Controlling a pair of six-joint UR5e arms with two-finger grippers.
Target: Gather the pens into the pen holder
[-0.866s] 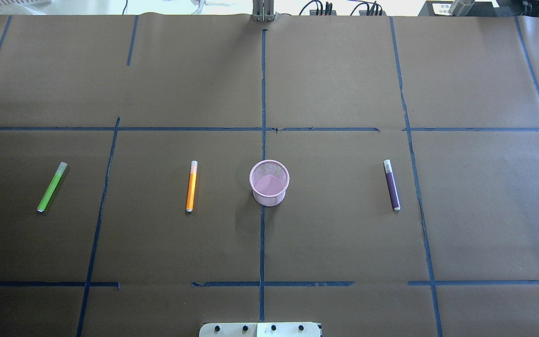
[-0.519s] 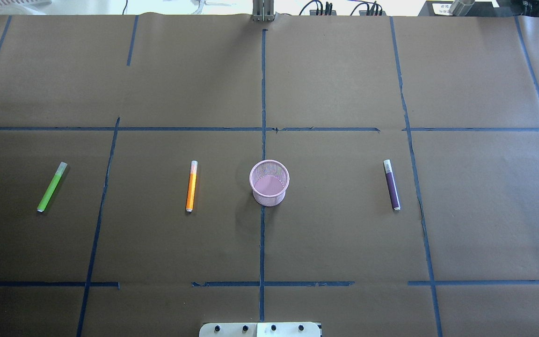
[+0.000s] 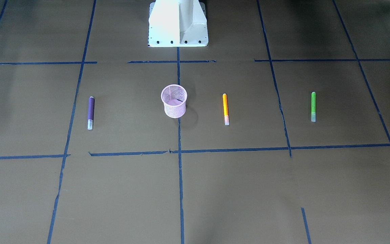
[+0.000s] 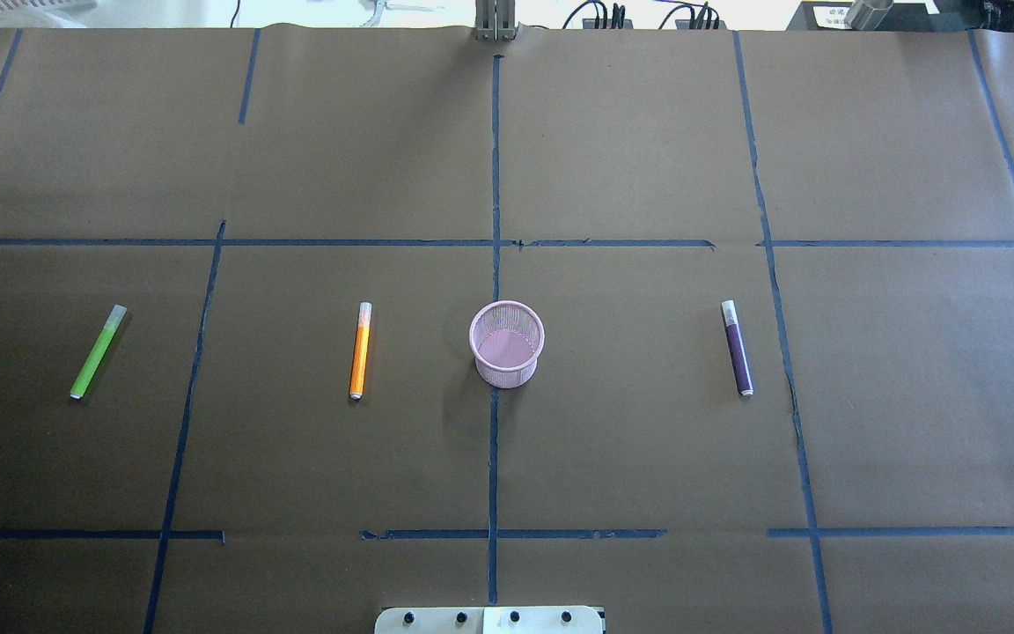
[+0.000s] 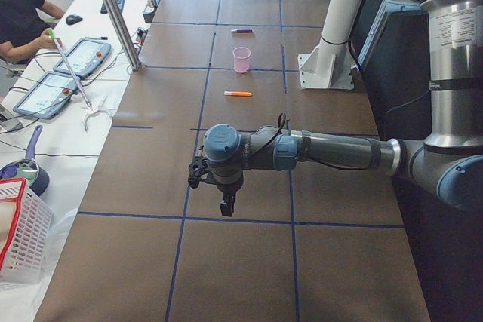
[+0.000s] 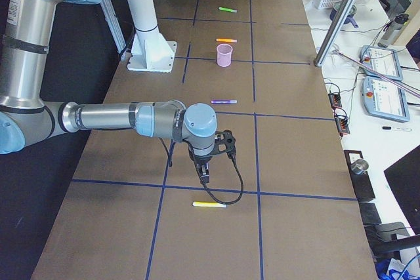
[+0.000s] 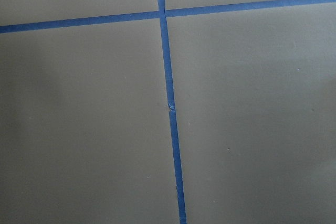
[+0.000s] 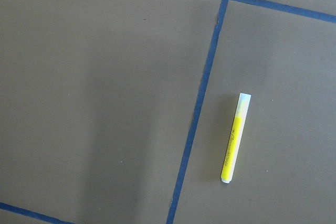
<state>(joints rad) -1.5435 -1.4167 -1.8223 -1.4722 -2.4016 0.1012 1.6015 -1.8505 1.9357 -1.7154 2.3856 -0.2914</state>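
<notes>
The pink mesh pen holder [image 4: 507, 343] stands upright and empty at the table's middle. The orange pen [image 4: 360, 350] lies to its left, the green pen [image 4: 98, 352] farther left, the purple pen [image 4: 737, 348] to its right. A yellow pen [image 8: 235, 137] lies under my right wrist camera, near the table's right end [image 6: 210, 204]. My left gripper [image 5: 225, 207] hangs over bare table near the left end. My right gripper [image 6: 205, 176] hangs high above the yellow pen's area. Both show only in side views, so I cannot tell whether they are open or shut.
The white robot base [image 3: 178, 23] stands at the near table edge. Blue tape lines [image 4: 494, 176] cross the brown table cover. A metal post [image 5: 113, 13] and a side desk with tablets [image 5: 53, 84] stand along the far edge, where an operator sits.
</notes>
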